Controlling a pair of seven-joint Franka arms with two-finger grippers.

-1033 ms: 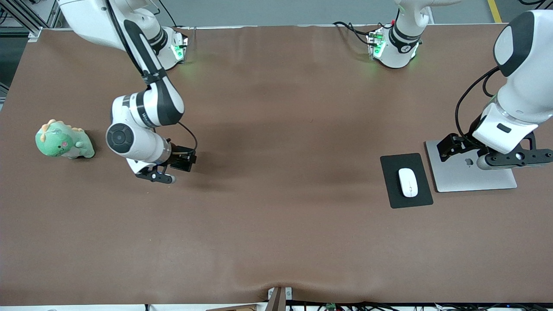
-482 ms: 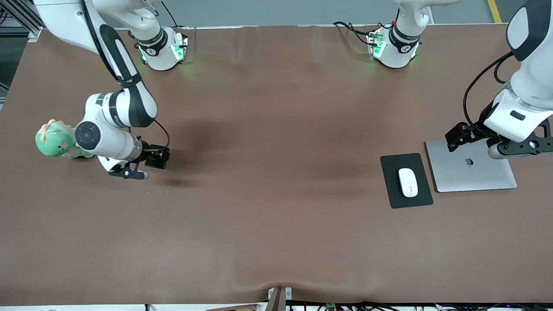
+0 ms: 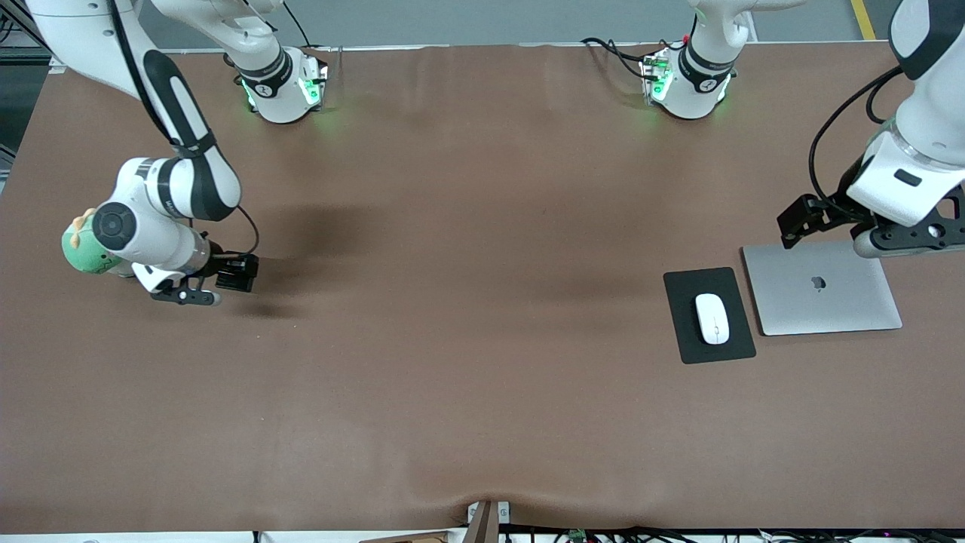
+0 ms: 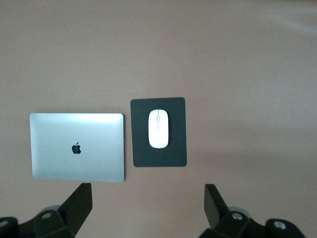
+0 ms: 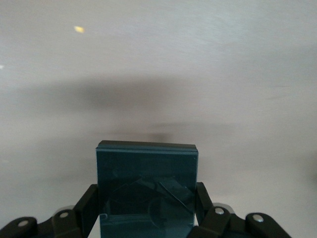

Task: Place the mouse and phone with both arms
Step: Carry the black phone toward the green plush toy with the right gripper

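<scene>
The white mouse (image 3: pixel 712 318) lies on a black mat (image 3: pixel 690 332) beside a silver laptop (image 3: pixel 822 290). It also shows in the left wrist view (image 4: pixel 158 128). My left gripper (image 3: pixel 798 221) hangs open and empty in the air over the laptop's farther edge; in its wrist view (image 4: pixel 148 191) the fingers stand wide apart. My right gripper (image 3: pixel 230 273) is shut on the black phone (image 3: pixel 240 273), just above the table near the right arm's end. In the right wrist view (image 5: pixel 146 201) the phone (image 5: pixel 146 183) stands upright between the fingers (image 5: pixel 89 201).
A green plush dinosaur (image 3: pixel 79 255) sits at the right arm's end, partly hidden by the right arm's wrist. The closed laptop (image 4: pixel 77 146) and the mat (image 4: pixel 141 153) lie side by side toward the left arm's end. The brown table cover (image 3: pixel 482 339) has a wrinkle at its near edge.
My right arm has carried the phone toward the right arm's end, up to the plush dinosaur. My left gripper has drawn away from the laptop toward the table's farther edge.
</scene>
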